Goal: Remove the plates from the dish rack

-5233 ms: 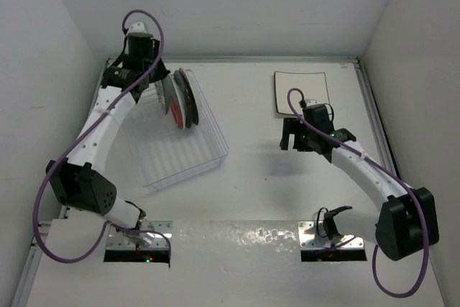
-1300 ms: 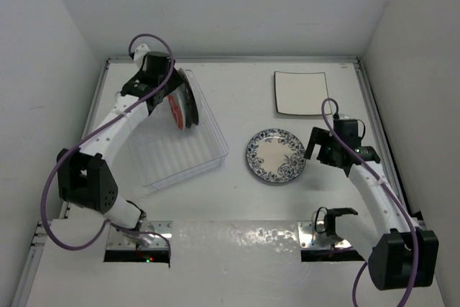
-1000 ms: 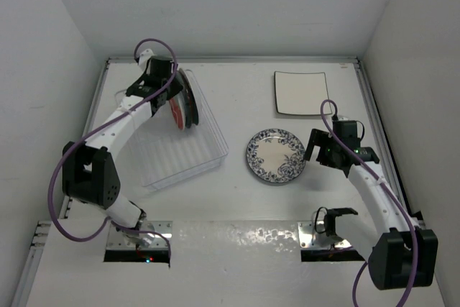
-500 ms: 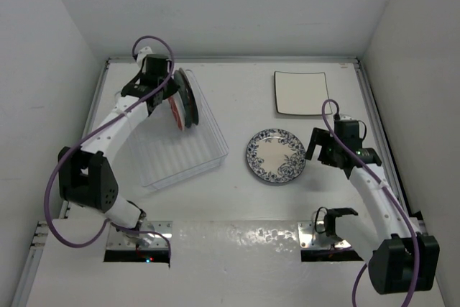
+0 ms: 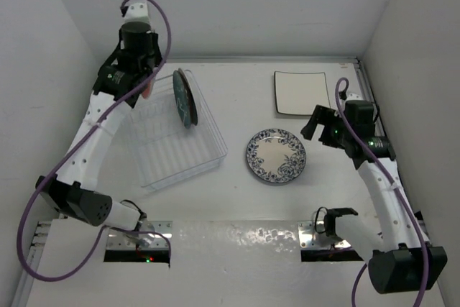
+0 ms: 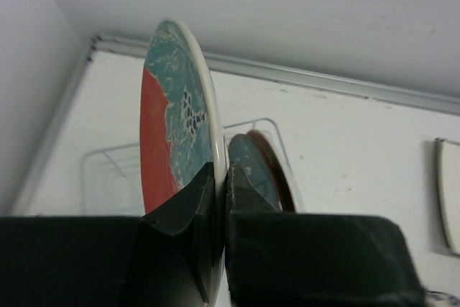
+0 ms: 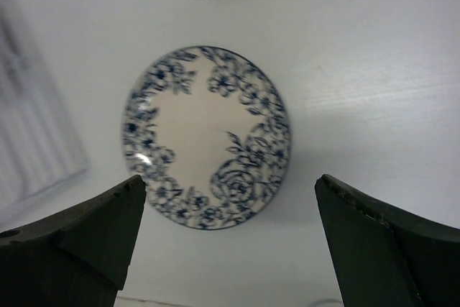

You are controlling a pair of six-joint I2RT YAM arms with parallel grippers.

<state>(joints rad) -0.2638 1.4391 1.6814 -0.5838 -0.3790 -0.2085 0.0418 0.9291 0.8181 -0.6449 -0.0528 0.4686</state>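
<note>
1. One red plate with teal flowers [image 6: 169, 134] hangs upright over the dish rack [image 5: 180, 156], its rim pinched by the left gripper [image 6: 221, 172].
2. Two dark plates stand on edge inside the rack.
3. The blue-flowered plate [image 7: 208, 138] and the square cream plate [image 5: 300, 93] lie flat on the table [image 5: 244, 199].
4. The right gripper [image 5: 318, 123] hovers near the blue-flowered plate, spread wide and holding nothing.

I see bright, even overhead light with soft shadows; glare speckles the tabletop [image 5: 244, 236] at its near edge. Close up, the left end effector [image 6: 221, 170] looks dark and soft-focused.

Red plate [image 6: 162, 149] with teal flowers; white round plate [image 5: 277, 157] rimmed with blue flowers; cream square plate [image 5: 300, 93]; clear dish rack [image 5: 180, 156].
</note>
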